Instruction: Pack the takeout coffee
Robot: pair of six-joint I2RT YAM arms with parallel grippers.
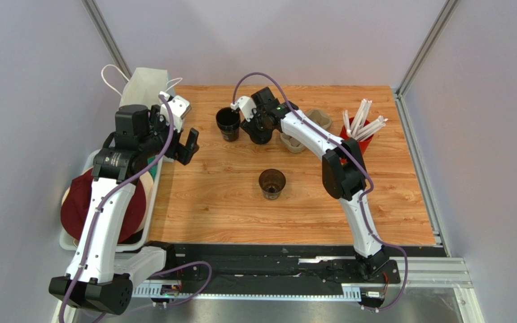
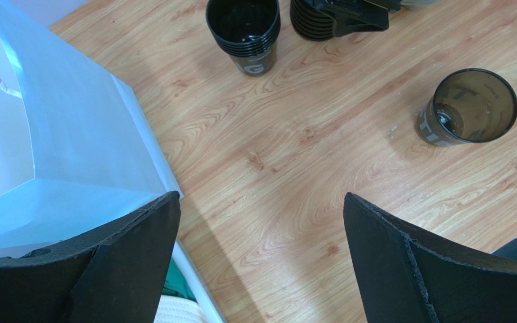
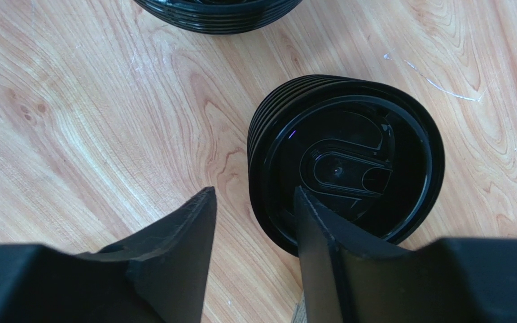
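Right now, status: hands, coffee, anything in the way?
Left hand open, empty, beside bag. Right hand half open, closing over lid stack. Coffee cup mid-table, unlidded, nothing blocking.

Ahead of your left gripper [image 2: 260, 202], pale "G" on the stacked black cups [image 2: 253, 62]; further right, "T" on the lone cup [image 2: 473, 108]
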